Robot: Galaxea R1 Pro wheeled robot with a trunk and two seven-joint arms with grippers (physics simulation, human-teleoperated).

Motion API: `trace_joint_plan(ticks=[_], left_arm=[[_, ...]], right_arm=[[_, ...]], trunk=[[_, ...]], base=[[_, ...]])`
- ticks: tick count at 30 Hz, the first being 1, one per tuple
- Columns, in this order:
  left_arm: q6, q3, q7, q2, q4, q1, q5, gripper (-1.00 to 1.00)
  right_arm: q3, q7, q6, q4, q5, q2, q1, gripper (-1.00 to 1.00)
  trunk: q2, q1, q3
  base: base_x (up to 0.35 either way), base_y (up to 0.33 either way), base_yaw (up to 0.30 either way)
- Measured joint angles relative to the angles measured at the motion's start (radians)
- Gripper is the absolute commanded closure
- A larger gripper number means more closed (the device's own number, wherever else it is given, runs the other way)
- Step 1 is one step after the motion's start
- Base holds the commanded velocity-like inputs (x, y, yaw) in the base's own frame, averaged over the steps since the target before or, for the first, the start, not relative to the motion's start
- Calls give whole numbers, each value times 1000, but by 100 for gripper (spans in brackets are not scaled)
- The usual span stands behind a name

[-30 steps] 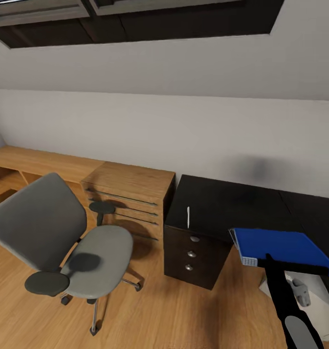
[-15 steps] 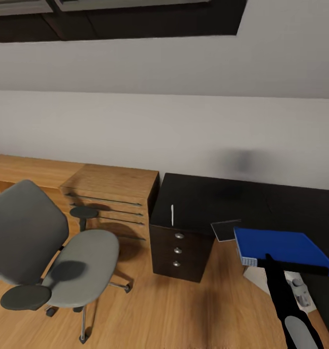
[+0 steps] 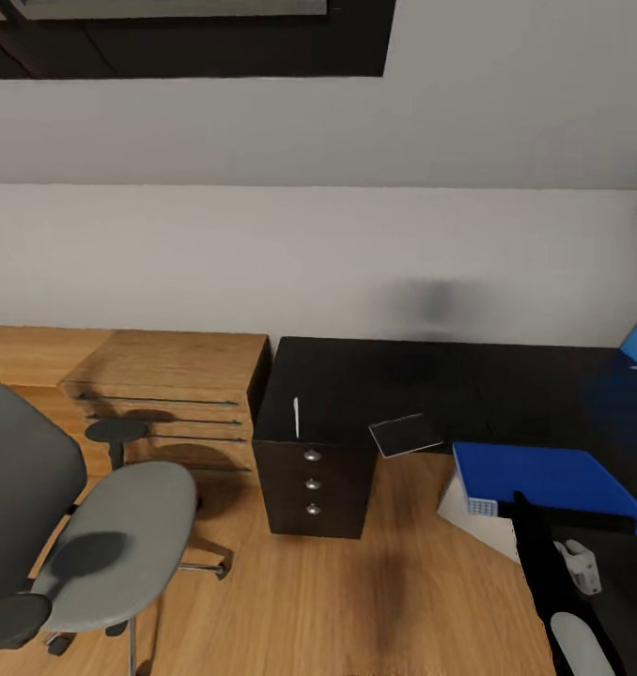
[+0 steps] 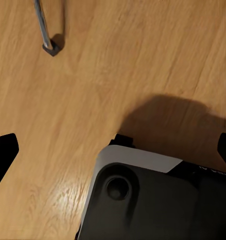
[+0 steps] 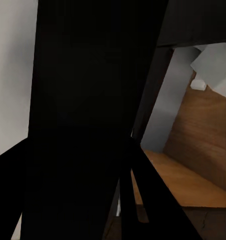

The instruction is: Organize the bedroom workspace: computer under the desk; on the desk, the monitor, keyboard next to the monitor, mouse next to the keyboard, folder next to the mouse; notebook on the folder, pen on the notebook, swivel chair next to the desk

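We see a plain pale wall [image 3: 262,244] across the back, with a dark window [image 3: 187,38] set high in it. A soft grey shadow smudge [image 3: 427,302] sits low on that wall. Below runs a warm wooden plank floor [image 3: 356,601]. Against the wall stands low wooden shelving [image 3: 168,361] with slim dark drawer lines on its front. The light is even and gentle, casting faint shadows on the boards.

The head camera has swung toward 3 o'clock, so the whole scene slides toward 9 o'clock in the picture. The swivel chair [image 3: 84,535] is now cut by the frame edge. The notebook [image 3: 405,435] has come into sight at the counter [image 3: 431,385] edge, 3 o'clock of the pen [image 3: 296,417]. The folder [image 3: 544,477] keeps its place in the frame.
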Motion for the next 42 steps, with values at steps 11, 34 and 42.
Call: trace_joint_plan(ticks=[11, 34, 42], left_arm=[[-4, -3, 0, -6, -1, 0, -1, -100], [-21, -1, 0, -7, -2, 0, -1, -100], [-21, -1, 0, -7, -2, 1, -1, -100]], right_arm=[[0, 1, -12, -1, 0, 1, 0, 100], [5, 3, -16, -6, -1, 2, 0, 100], [8, 3, -17, -6, 0, 4, 0, 100]], trunk=[[56, -31, 26], [56, -31, 42], [56, -31, 53]], base=[[0, 0, -288], [0, 0, -97], [0, 0, 0]])
